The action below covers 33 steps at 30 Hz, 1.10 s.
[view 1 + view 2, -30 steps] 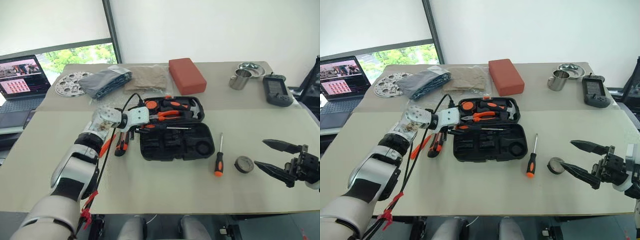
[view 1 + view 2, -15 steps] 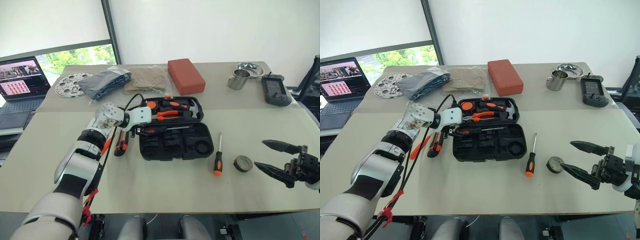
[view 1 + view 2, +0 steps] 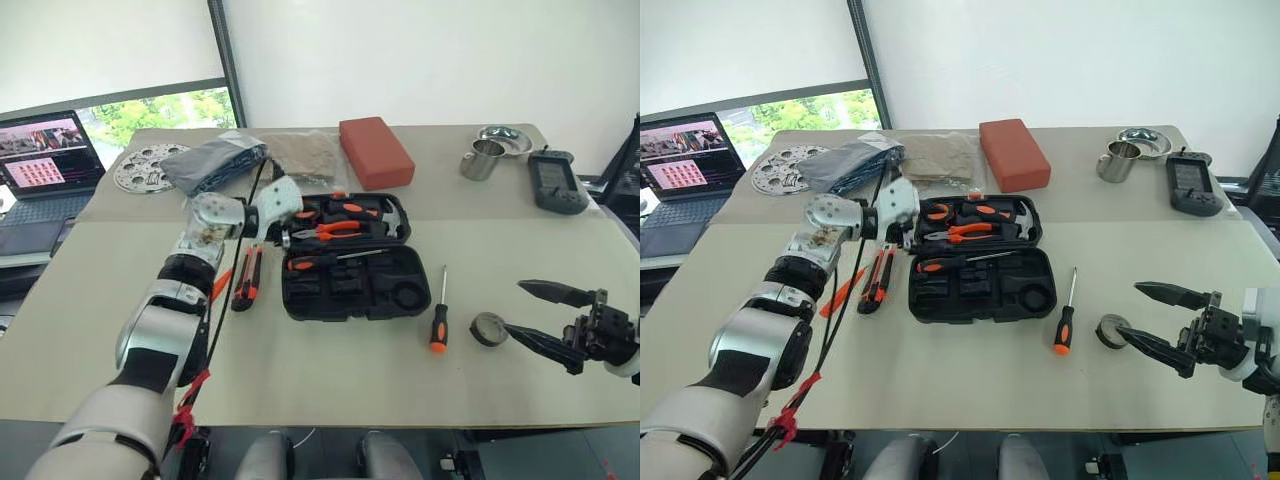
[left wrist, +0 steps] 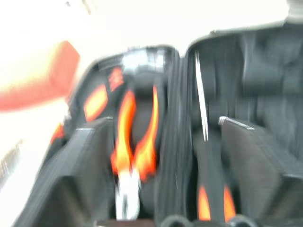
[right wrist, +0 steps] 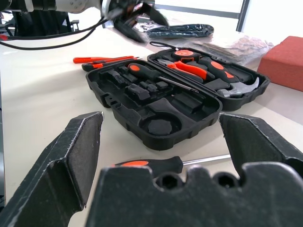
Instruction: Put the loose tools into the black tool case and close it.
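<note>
Left eye view: black tool case (image 3: 346, 258) is lying open at the worktop's (image 3: 330, 370) centre, one screwdriver (image 3: 318, 262) sitting in its near half. Left gripper (image 3: 283, 222) is hovering at the case's 10 o'clock corner, empty. Utility knife (image 3: 246, 278) and slim orange tool (image 3: 221, 285) are lying at the case's 9 o'clock; second screwdriver (image 3: 439, 313) and grey roll (image 3: 488, 328) at 4 o'clock.

Left wrist view: fingers (image 4: 78, 179) are standing apart over the case.

Right wrist view: right gripper (image 5: 161, 156) is gaping wide, empty, facing the loose screwdriver.
</note>
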{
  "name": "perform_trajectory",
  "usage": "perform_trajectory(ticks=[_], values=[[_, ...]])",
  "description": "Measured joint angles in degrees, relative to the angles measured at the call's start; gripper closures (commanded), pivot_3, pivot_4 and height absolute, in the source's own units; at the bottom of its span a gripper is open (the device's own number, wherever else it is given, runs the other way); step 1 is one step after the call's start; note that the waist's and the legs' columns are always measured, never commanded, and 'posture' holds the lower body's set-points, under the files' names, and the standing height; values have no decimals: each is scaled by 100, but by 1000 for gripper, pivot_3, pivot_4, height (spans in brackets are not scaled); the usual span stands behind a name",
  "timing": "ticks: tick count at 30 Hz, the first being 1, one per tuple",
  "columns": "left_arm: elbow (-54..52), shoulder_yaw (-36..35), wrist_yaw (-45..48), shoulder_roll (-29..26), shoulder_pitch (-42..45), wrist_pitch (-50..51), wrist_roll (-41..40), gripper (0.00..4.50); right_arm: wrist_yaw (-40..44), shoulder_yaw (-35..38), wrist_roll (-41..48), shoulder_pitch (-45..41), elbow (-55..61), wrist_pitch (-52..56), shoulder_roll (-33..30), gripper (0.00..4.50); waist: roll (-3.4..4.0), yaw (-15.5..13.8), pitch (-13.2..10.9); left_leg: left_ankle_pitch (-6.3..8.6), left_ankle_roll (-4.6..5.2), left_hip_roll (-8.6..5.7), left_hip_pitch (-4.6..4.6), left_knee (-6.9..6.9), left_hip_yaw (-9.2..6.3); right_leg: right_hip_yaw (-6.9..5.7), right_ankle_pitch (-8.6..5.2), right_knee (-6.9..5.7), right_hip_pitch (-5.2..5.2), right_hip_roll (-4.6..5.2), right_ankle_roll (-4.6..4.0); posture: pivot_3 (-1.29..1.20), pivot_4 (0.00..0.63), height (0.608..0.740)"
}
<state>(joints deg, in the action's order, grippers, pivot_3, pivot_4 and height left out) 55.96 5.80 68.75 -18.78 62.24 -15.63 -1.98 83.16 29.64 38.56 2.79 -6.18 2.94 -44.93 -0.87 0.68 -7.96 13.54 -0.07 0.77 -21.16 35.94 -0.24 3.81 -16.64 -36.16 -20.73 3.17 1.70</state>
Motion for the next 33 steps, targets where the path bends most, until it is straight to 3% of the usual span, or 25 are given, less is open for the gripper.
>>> perform_trajectory(ticks=[1, 2, 7, 18, 33], values=[[-6, -41, 4, 51, -5, 49, -58, 2137, -3, 0, -2, 1, 0, 0, 3, 0, 2, 1, 1, 0, 0, 0, 0, -1, 0, 0, 0, 0, 0, 0, 0, 0, 150, 707], [-7, -51, 10, 104, -29, 95, -85, 2698, -7, 0, -3, 1, 0, 0, 5, 0, 4, 2, 2, 0, 0, 0, 0, -1, 0, 0, 0, -1, 0, 0, 0, 0, 150, 707], [149, 42, 32, 257, -394, 97, -14, 4461, -31, 6, -3, 55, 11, 0, 5, 0, 6, 40, 4, 0, 0, 4, 0, -2, 1, 3, 0, -7, 0, -7, 1, 0, 150, 707], [898, 303, -402, 373, -407, -185, 499, 4491, -146, 9, -3, 79, 139, 0, 5, 0, 6, 6, 3, -1, 0, -1, 1, 3, -1, 3, 0, -3, 0, -4, 1, 0, 150, 707], [1160, 859, -1013, 452, -103, -545, 1312, 4491, -262, 9, 2, 177, 350, 13, 5, 0, 18, 6, 15, -3, -5, -1, 13, 16, -2, 3, -16, -8, 49, -4, 43, 0, 150, 707]])
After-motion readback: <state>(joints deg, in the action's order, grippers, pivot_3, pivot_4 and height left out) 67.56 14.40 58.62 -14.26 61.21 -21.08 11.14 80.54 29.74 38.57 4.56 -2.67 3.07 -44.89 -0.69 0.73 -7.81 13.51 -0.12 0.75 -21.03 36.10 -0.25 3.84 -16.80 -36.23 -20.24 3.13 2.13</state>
